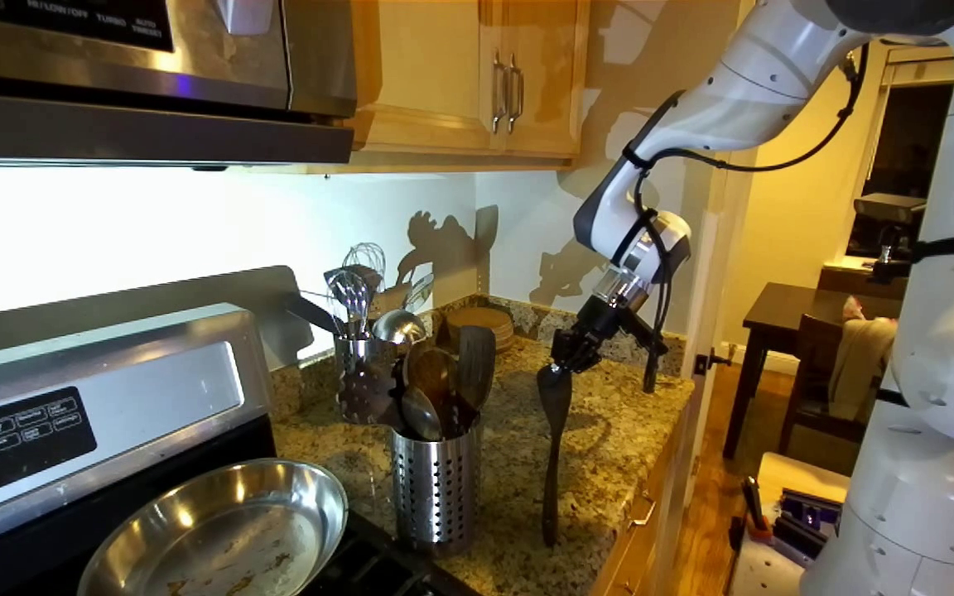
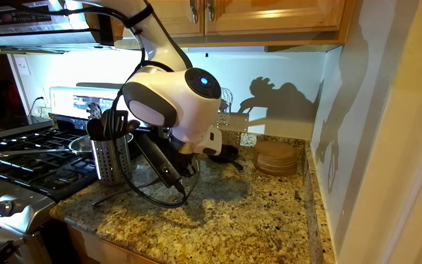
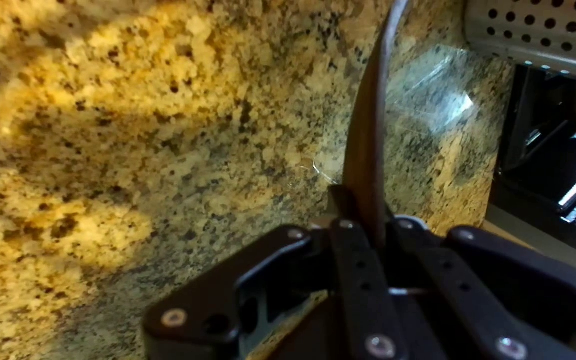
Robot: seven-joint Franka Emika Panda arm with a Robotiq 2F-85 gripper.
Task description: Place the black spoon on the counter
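Over the granite bench (image 2: 240, 216): the black spoon (image 1: 556, 430) hangs gripped, head uppermost, its handle slanting down and away; whether the handle tip touches the granite, I cannot tell.
Jaws: closed on the spoon's head, fingers (image 3: 360, 275) to either side of it in the wrist view.
Spoon's set-down: judged the step in hand, since the spoon is out of any holder and over its destination, yet not released.
Jaws' next move: likely parting close to where they are now, then backing off. Letting go at this height would probably make it clatter or slide; the handle should also stay inside the front edge.
Perforated steel holder (image 1: 436, 488): upright on the bench, near the spoon's handle but apart from it; standing in it, heads up, are a broad dark spatula (image 1: 477, 364), a brown spoon (image 1: 431, 372) and a steel spoon (image 1: 421, 415), among others too crowded to sort.
Rear steel holder (image 1: 351, 358): farther back on the bench; wire whisks (image 1: 351, 291) rise from it, and a shiny ladle (image 1: 398, 326) beside them probably belongs to it too.
Stainless skillet (image 1: 311, 488): on the stovetop (image 2: 50, 161), its floor marked with brown stains; I see no food in it, though its near side is cut off.
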